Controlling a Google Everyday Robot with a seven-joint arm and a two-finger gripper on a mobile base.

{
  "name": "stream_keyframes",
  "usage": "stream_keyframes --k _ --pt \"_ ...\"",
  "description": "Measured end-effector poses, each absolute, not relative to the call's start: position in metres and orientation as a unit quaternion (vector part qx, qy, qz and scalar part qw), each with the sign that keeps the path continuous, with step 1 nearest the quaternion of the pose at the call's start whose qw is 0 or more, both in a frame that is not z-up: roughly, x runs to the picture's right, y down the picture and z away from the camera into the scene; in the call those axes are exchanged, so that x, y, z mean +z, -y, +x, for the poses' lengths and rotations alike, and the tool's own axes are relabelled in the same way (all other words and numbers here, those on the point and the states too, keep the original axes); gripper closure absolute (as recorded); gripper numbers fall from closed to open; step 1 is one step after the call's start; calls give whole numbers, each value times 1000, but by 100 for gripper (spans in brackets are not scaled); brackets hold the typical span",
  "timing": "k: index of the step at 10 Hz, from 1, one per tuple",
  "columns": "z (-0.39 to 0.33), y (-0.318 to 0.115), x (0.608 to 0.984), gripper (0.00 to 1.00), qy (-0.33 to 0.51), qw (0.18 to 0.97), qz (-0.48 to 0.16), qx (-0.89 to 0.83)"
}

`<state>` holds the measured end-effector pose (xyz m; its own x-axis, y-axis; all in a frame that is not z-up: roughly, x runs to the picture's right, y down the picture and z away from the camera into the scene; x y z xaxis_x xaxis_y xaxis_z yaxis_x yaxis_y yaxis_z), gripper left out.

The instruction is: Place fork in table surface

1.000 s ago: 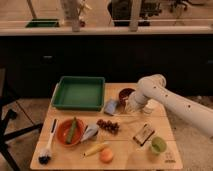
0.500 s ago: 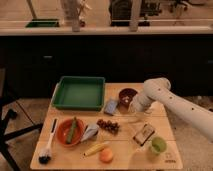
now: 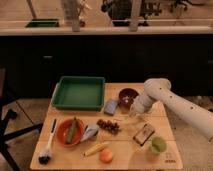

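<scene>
My gripper (image 3: 134, 113) is at the end of the white arm, low over the light tan wooden table surface (image 3: 165, 116), just in front and to the right of the dark maroon bowl (image 3: 128, 95). A thin pale sliver that looks like the fork (image 3: 131, 118) shows right under the gripper, close to the tabletop. I cannot tell whether it is held or lying on the wood.
A green tray (image 3: 80, 93) stands at the back left. A blue packet (image 3: 111, 106), dark grapes (image 3: 107, 125), an orange bowl (image 3: 70, 132), a white-handled brush (image 3: 48, 145), a banana (image 3: 95, 149), an orange (image 3: 106, 156), a brown snack (image 3: 144, 134) and a green cup (image 3: 158, 145) lie on the table.
The arm has come down from beside the maroon bowl, bringing the gripper lower and nearer the tabletop in front of the bowl. The other objects have not moved.
</scene>
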<state>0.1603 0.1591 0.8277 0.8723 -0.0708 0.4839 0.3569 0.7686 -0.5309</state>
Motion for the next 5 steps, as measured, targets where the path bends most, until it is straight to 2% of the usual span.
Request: stream_keyframes --k 5 --pt "152 -166 823 100 258 878 -336 -223"
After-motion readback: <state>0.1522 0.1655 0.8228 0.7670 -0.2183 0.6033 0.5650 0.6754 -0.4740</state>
